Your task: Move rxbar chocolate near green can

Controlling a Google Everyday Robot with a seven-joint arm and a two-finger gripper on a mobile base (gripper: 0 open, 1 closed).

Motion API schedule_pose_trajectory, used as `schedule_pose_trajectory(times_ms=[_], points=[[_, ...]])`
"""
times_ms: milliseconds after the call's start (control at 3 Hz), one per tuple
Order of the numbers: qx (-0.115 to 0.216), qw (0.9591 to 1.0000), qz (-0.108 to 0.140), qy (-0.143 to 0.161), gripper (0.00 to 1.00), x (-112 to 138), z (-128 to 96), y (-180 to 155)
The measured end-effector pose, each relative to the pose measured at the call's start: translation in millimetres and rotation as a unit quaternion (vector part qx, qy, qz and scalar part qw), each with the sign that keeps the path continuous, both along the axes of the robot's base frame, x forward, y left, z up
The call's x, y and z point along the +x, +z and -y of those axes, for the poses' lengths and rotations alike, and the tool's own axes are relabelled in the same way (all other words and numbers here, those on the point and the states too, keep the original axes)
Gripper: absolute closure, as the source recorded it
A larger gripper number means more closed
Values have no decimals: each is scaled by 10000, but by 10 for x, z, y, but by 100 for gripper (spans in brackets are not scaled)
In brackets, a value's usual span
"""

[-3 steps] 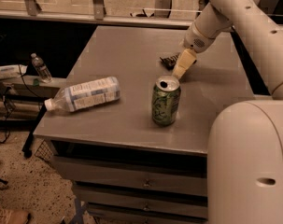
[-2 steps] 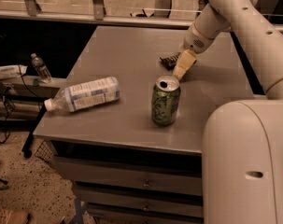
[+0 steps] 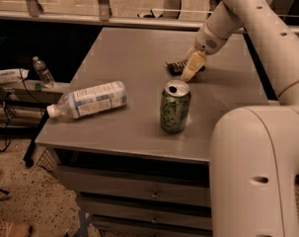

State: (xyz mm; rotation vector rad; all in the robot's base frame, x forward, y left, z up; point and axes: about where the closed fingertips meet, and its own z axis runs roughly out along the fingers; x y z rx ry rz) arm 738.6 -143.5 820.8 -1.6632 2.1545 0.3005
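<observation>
The rxbar chocolate [image 3: 174, 67] is a small dark bar lying on the grey table [image 3: 119, 48], behind the green can and partly hidden by the gripper. The green can [image 3: 175, 106] stands upright near the table's front middle, its silver top showing the opening. My gripper [image 3: 190, 69] comes down from the upper right and sits on the right end of the bar, touching or just over it. The bar lies about a can's height behind the can.
A large clear plastic bottle [image 3: 90, 100] with a white label lies on its side at the table's front left. My arm's bulky near segment [image 3: 257, 172] fills the lower right. A small bottle [image 3: 42, 72] stands on a shelf off the left edge.
The gripper and the bar have stayed in about the same place behind the can. My arm's near segment has shifted a little in the foreground. The can and bottle have not moved.
</observation>
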Motion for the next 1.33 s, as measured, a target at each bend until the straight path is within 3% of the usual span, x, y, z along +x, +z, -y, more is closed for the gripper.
schedule_pose_trajectory(times_ms=[667,1000,1333], points=[[-3,10000,6,-8,87,-2,16,97],[-3,10000,6,-8,100,-3,16,97],[-46,9997,236,65,100,-117,146,358]])
